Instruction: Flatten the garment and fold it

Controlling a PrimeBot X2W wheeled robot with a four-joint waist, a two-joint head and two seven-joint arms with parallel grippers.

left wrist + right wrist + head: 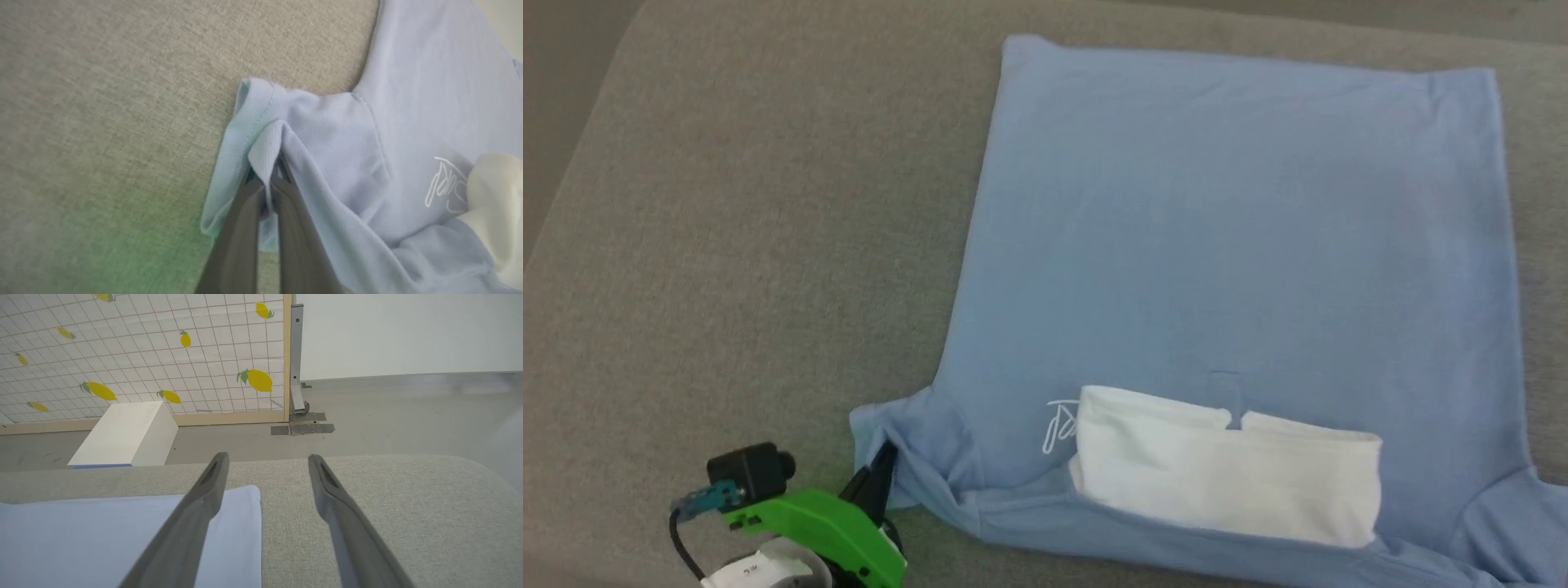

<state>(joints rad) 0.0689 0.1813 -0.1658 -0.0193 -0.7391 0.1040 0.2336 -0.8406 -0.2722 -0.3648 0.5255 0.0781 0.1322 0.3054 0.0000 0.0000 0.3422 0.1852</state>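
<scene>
I have open grey upholstery (727, 245) left of the polo shirt (1241, 229); beyond the far edge a white box (126, 435) stands

The left gripper (267, 179) comes up from 6 o'clock. Its two dark fingers are squeezed together on a bunched fold of the blue shirt (408, 102), at the sleeve (327, 134). Some white writing (447, 185) sits at 3 o'clock, touching a white collar (498, 192). Grey cloth (102, 122) lies under it all, out to 9 o'clock.
</scene>
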